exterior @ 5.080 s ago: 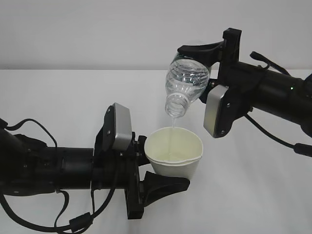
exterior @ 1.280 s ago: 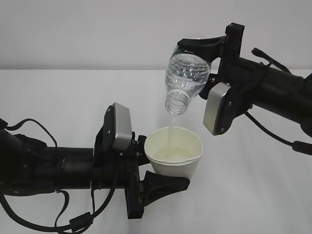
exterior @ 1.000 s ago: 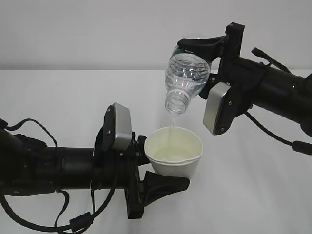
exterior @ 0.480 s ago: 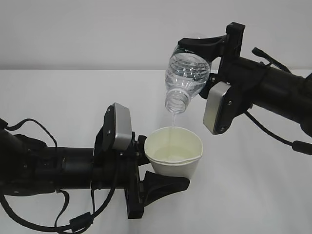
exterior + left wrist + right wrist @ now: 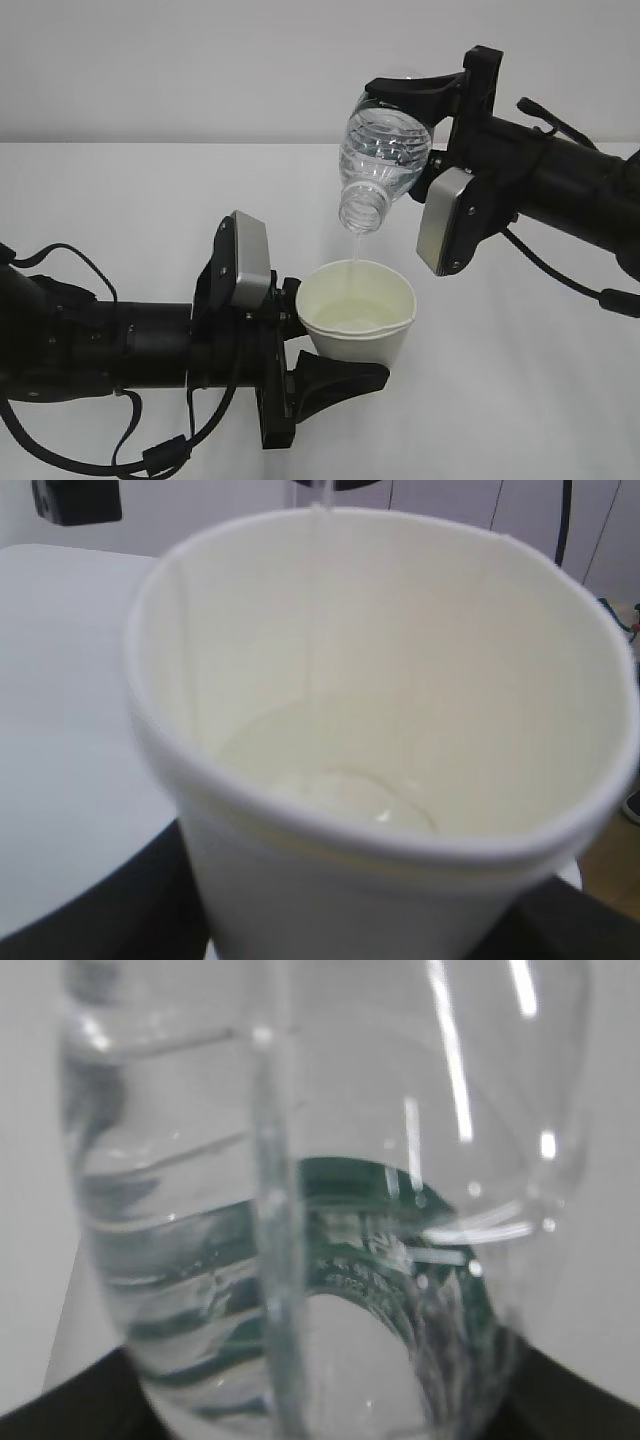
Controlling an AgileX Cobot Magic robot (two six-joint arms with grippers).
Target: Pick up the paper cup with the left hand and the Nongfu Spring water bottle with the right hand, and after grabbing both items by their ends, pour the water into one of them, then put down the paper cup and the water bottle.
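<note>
My left hand point(image 5: 300, 345) sits low and left of centre in the exterior view, its fingers spread around the paper cup point(image 5: 357, 322) and pinching it by the lower part of its wall, so the cup stands upright above the white table point(image 5: 520, 400). The cup's rolled rim and the ridge just under it show clearly. From my left wrist camera the cup point(image 5: 380, 750) fills the frame, and a shallow pool of water point(image 5: 330, 780) lies at its bottom, with a thin stream falling in near the far wall.

My right hand point(image 5: 425, 130) comes in from the upper right of the exterior view and grips the Nongfu Spring water bottle point(image 5: 383, 165) by its base end, one black finger point(image 5: 415, 95) arching over the top. The bottle is tipped steeply, its open threaded neck pointing down and a little to the left, directly above the cup and apart from it. A fine thread of water point(image 5: 352, 248) runs from the mouth into the cup.

In my right wrist camera the bottle point(image 5: 320, 1210) is pressed close to the lens, clear and ribbed, with the dark green label band point(image 5: 390, 1230) seen through the plastic. There is pale print on it, but it is too blurred and warped for me to read any word or brand.
</note>
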